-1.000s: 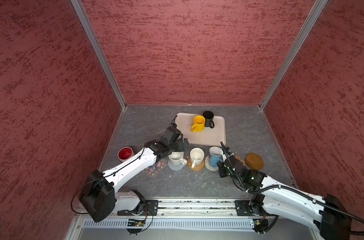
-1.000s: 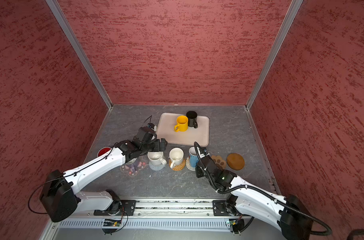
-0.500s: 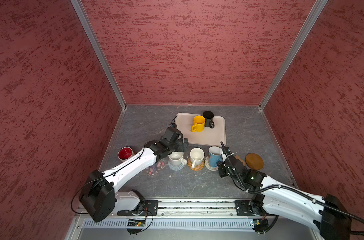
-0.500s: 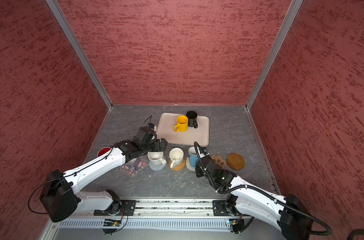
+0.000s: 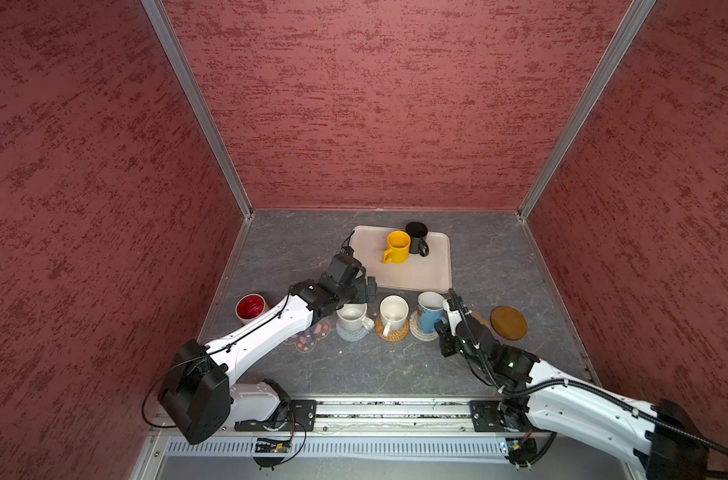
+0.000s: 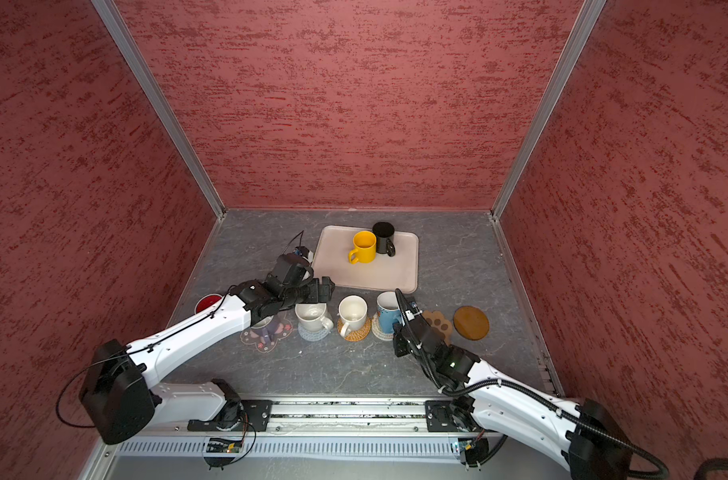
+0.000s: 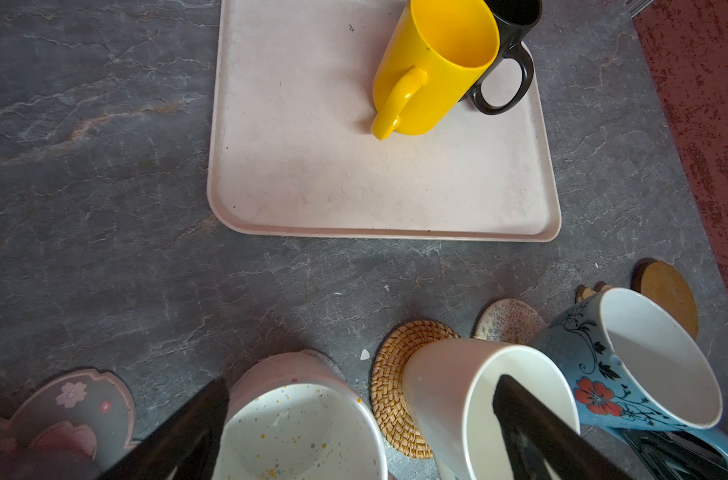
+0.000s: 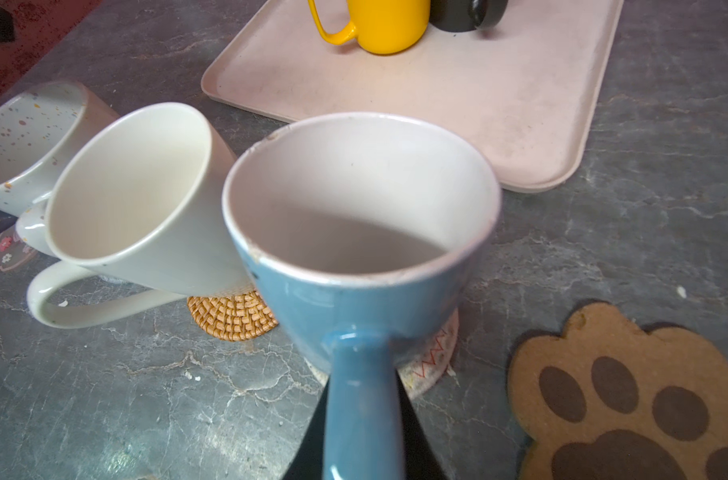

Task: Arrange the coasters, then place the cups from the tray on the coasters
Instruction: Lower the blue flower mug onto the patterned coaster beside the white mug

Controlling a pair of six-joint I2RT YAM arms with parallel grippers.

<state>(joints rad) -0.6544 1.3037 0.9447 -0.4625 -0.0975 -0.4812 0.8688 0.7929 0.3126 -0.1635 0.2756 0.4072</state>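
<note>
The right pincer (image 8: 364, 436) is clamped on the glossy handle of the blue mug (image 8: 366, 307), which is printed with red flowers and black vines and stands on a pale mat (image 8: 433, 361) with red zigzags. Just beside it lie a brown paw-shaped mat (image 8: 620, 399) and a wooden disc (image 5: 508, 323), both bare. Leftward, a white mug (image 8: 146, 199) sits on a wicker round (image 8: 233, 316). The left pincer (image 7: 362, 386) hangs spread wide above a speckled mug (image 7: 296, 428). A strip of veined grey surface (image 7: 104, 249) parts this row from the low-rimmed pink tray (image 7: 354, 187), where a yellow mug (image 7: 433, 70) and a black mug (image 7: 516, 25) stand close together on its far side.
</note>
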